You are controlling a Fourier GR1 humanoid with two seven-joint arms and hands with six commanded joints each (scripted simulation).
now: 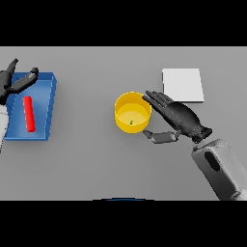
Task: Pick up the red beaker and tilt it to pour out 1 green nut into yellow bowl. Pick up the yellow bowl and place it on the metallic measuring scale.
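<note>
The yellow bowl (132, 113) stands near the middle of the grey worktop (96, 159), and a small green nut (131, 122) lies inside it, so the pouring step looks done. The red beaker (29, 114) lies on its side in a blue tray (48, 91) at the far left, well apart from the bowl. The right hand (181, 119) is just beside the bowl on its right, palm turned toward it; its fingers (157, 99) are stretched out and apart, reaching along the bowl's far right rim, while the thumb (159, 137) points toward the bowl's near side. They bracket the bowl but are not yet curled round it, so the bowl is not held. The metallic measuring scale (183, 85), a pale square plate, sits beyond the hand to the right, with nothing on it. What remains, as I judge it, is to close on the bowl, lift it and set it on the scale. The left hand (10, 81) shows over the tray's far left corner, fingers loosely spread, holding nothing.
</note>
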